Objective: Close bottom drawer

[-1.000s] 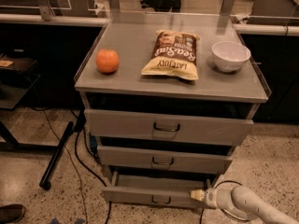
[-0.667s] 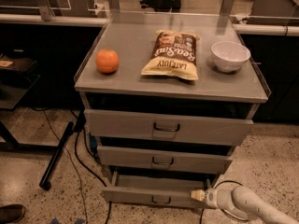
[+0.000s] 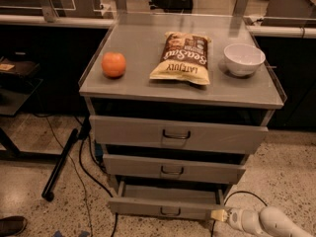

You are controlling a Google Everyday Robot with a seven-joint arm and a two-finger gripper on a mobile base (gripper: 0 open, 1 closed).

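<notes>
— Where's the bottom drawer (image 3: 165, 209)?
— Lowest in the cabinet (image 3: 143, 89), pulled partly out, with its tray showing.
— And the gripper (image 3: 217, 215)?
— Low at the cabinet's right front, with its tip at the right end of that drawer's front. The gripper is closed.
— On top of the cabinet?
— An orange (image 3: 113, 64) on the left, a chip bag (image 3: 181, 58) in the middle, a bowl (image 3: 244, 59) on the right.

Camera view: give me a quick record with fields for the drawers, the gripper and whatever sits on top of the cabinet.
bottom drawer: pulled out, tray interior showing
middle drawer: set further in than the bottom one
top drawer: widest front
gripper: low, at the right end of the bottom drawer's front; contact unclear
cabinet top: orange left, Late July chip bag middle, white bowl right
task state: not yet closed
</notes>
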